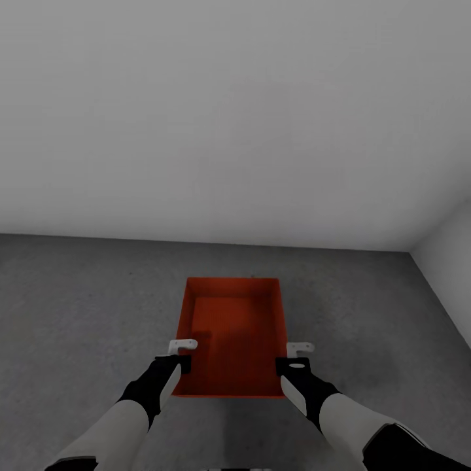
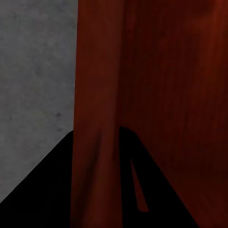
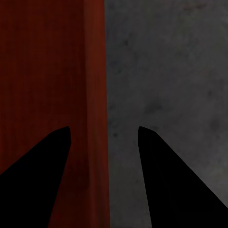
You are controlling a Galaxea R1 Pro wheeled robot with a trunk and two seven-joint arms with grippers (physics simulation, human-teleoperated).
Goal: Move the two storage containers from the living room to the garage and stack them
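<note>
One storage container (image 1: 232,337) sat on garage floor (image 1: 78,307). Left gripper (image 1: 184,354) clamped its left wall; right gripper (image 1: 299,356) straddled right wall, jaws apart. Best to lift straight off, no nudging.

Grey concrete floor (image 1: 85,314) with one bin on it.
An orange-red storage container (image 1: 232,333) sits open side up on the mottled floor, near the pale wall (image 1: 229,118) beyond it.
</note>
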